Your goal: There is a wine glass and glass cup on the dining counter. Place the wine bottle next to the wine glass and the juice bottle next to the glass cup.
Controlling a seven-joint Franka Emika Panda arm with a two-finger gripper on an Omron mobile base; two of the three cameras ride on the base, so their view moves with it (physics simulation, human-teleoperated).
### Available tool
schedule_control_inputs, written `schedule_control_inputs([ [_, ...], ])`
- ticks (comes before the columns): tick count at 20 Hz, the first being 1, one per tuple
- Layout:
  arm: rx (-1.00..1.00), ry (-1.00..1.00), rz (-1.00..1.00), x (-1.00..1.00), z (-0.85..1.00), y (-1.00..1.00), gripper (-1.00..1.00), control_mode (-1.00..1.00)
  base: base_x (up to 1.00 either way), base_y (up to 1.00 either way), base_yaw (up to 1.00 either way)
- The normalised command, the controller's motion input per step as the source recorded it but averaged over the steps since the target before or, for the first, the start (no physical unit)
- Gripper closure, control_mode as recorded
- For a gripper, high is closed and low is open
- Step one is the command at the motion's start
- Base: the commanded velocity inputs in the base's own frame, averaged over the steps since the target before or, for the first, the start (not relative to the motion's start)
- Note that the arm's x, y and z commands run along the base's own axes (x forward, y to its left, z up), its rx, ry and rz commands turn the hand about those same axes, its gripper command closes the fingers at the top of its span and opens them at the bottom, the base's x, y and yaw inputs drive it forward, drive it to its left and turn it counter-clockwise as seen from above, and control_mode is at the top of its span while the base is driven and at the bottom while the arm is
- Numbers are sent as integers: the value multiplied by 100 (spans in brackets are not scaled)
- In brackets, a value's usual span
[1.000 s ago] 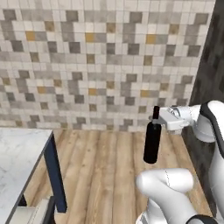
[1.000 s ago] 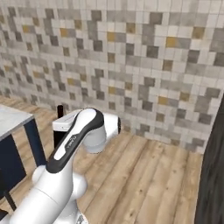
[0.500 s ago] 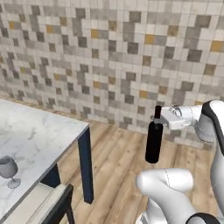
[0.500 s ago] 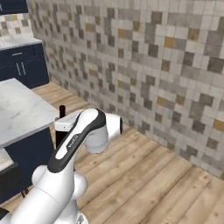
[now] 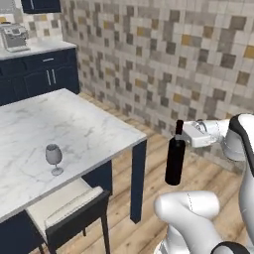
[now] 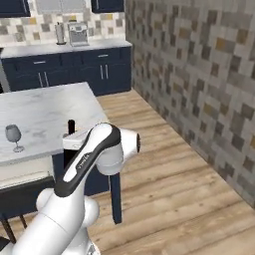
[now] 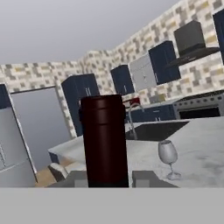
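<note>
Bottle (image 5: 174, 162) in my grip right now: the tall near-black wine bottle hangs upright in the air, out past the corner of the dining counter (image 5: 79, 124), over the wooden floor (image 5: 149, 208). My gripper (image 5: 184, 133) is clamped on its neck, just under the dark red cap; from the hand camera that cap (image 7: 104, 140) stands right between the two finger tips (image 7: 146, 178). From the right-hand base camera I can just see the top of the bottle poking up behind my own white arm (image 6: 94, 149).

On the marble top I've got the wine glass (image 5: 53, 158) standing upright near the long front edge, well apart from the bottle. A dark chair with a pale seat (image 5: 67, 206) is tucked under that same edge, just below the glass.
</note>
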Motion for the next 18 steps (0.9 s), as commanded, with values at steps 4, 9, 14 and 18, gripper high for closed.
schedule_control_inputs([
  [4,0,0,0,0,0,0,100,100,46,-10,56],
  [9,0,0,0,0,0,0,100,100,49,-12,50],
  [14,0,0,0,0,0,0,100,100,26,-45,27],
  [18,0,0,0,0,0,0,100,100,12,-55,20],
])
